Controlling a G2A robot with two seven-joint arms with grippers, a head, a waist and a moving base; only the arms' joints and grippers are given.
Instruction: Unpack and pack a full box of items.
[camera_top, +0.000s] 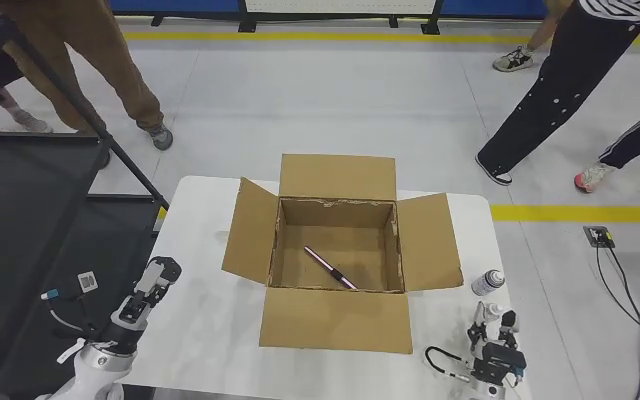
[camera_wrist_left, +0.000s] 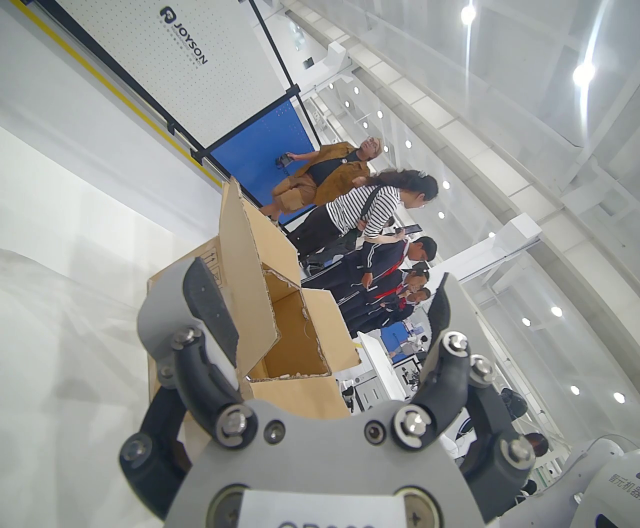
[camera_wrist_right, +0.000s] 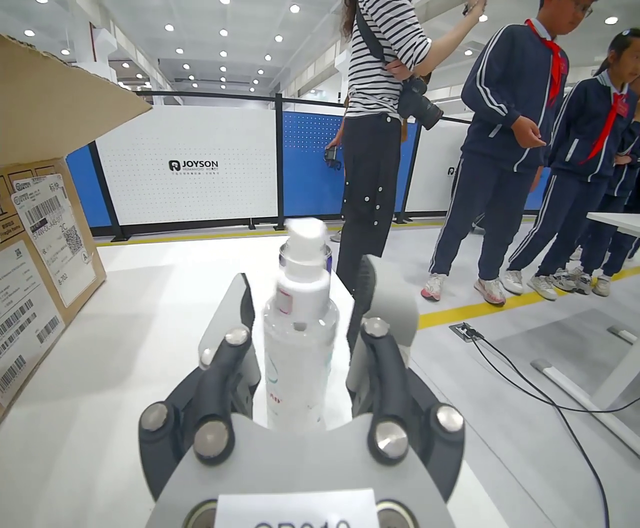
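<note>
Locate the box (camera_top: 335, 320) at the middle of the table (camera_top: 210, 330); it stands open with all four flaps folded outward. Inside, you find a single pen (camera_top: 330, 267) lying slantwise on the box floor, its far end toward the left and its near end toward the right. Check the right side of the table next: a can (camera_top: 487, 282) stands upright just beside the box's right flap, close to the table's right edge. A clear bottle (camera_wrist_right: 300, 340) with a white cap stands upright on the table just nearer than the can, toward the near right corner. The right gripper (camera_wrist_right: 305, 285) is at that corner, low over the table, with the bottle inside its claw. The claw does not pinch the bottle but only stands around it. The left gripper (camera_wrist_left: 320, 280) is at the near left of the table, well apart from the box and pointing toward the box's left side. Its claw is spread wide and holds nothing.
</note>
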